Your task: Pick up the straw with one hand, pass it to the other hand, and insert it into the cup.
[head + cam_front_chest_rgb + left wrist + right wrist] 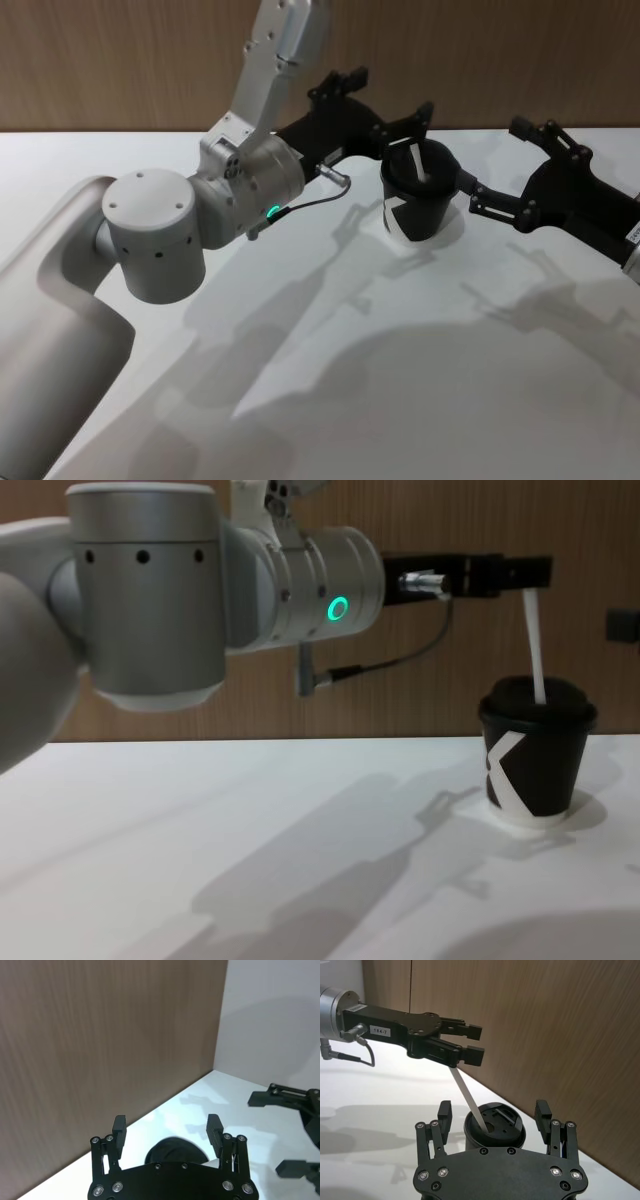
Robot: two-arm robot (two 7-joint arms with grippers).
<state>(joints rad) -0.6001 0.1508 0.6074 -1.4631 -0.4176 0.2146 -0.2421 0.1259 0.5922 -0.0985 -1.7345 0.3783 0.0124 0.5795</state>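
Straw [416, 160] stood in the cup [415, 215], with its lower end through the opening in the black domed lid and its upper part leaning out above the lid. In the chest view the top end of the straw reached the underside of the left gripper [392, 90]; whether the two touched could not be determined.

Cup position: upright on the white table [400, 380], at about 1 o'clock from the centre of the head view, close to the wooden wall [150, 60]. The white angular mark faced the robot.

Left gripper: carried on the thick silver arm with the green ring light [338, 608] and a black cable [310, 200]. In the head view it lay at about 11 o'clock from the cup, above lid level. Its fingers [119, 1127] were spread wide, with nothing pinched between them. In the left wrist view the cup lid lay below the gap.

Right gripper [497, 158]: positioned at about 3 o'clock from the cup in the head view, just beside it and apart from it. Its fingers [444, 1110] were also spread wide and held nothing. In the right wrist view the cup and straw stood beyond the gap between the fingers.
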